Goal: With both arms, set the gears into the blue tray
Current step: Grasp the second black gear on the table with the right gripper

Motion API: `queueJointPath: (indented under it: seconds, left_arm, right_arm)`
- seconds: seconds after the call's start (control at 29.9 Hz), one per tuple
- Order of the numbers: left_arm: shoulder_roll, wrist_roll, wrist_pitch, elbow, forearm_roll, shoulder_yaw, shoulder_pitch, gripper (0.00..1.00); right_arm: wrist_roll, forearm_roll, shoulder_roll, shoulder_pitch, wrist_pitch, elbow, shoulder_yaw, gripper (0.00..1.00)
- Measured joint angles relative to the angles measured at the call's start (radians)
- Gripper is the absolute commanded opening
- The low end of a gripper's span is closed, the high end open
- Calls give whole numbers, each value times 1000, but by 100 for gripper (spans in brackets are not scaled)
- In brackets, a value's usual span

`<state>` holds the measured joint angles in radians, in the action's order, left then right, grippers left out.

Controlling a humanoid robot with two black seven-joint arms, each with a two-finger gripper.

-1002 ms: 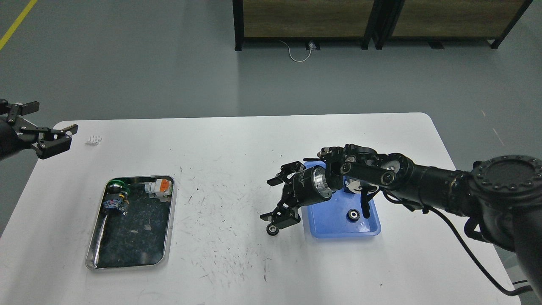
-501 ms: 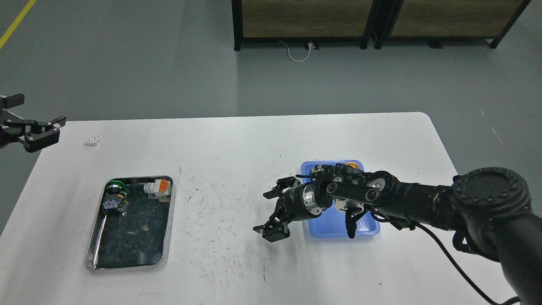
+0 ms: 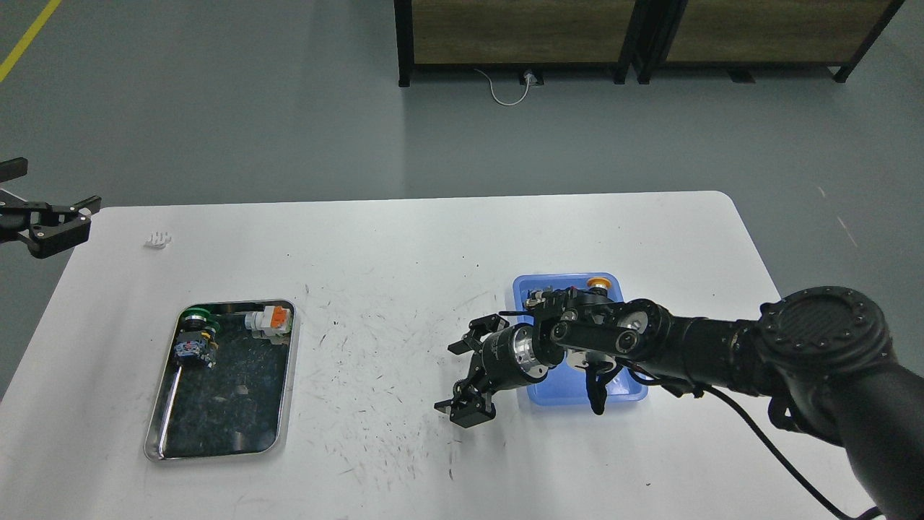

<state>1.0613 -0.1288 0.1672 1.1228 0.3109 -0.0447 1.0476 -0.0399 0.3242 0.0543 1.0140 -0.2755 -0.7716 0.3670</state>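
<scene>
The blue tray sits right of the table's middle, and my right arm lies across most of it. My right gripper reaches out over the tray's left rim, low over the white table, open with its fingers spread wide. No gear shows: the arm covers the tray floor, and I cannot make out a gear at the lower fingertip. My left gripper hangs open and empty at the far left edge, past the table's back left corner.
A steel tray with a dark bottom lies front left, holding push-button switches at its far end. A small white part lies at the back left. An orange-capped button stands at the blue tray's far rim.
My right gripper has dropped down and forward to the table beside the blue tray, covering the gear that lay under its lower finger. My left gripper has drawn back leftwards.
</scene>
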Motion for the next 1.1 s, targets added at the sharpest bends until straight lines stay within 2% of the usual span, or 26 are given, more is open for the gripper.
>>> queueJointPath:
  seconds: [0.3, 0.57, 0.9, 1.1]
  left_arm:
    - [0, 1, 0, -1, 1, 0, -1, 98]
    - [0, 1, -1, -1, 1, 0, -1, 98]
    - [2, 1, -2, -3, 1, -2, 0, 98]
    - [3, 2, -2, -5, 1, -2, 0, 98]
  right_arm:
    - [-3, 13, 1, -1, -3, -1, 14, 90]
    - [-4, 14, -1, -2, -3, 0, 15, 76]
    - [3, 27, 1, -3, -17, 0, 26, 66]
    - [6, 28, 6, -2, -27, 0, 27, 55]
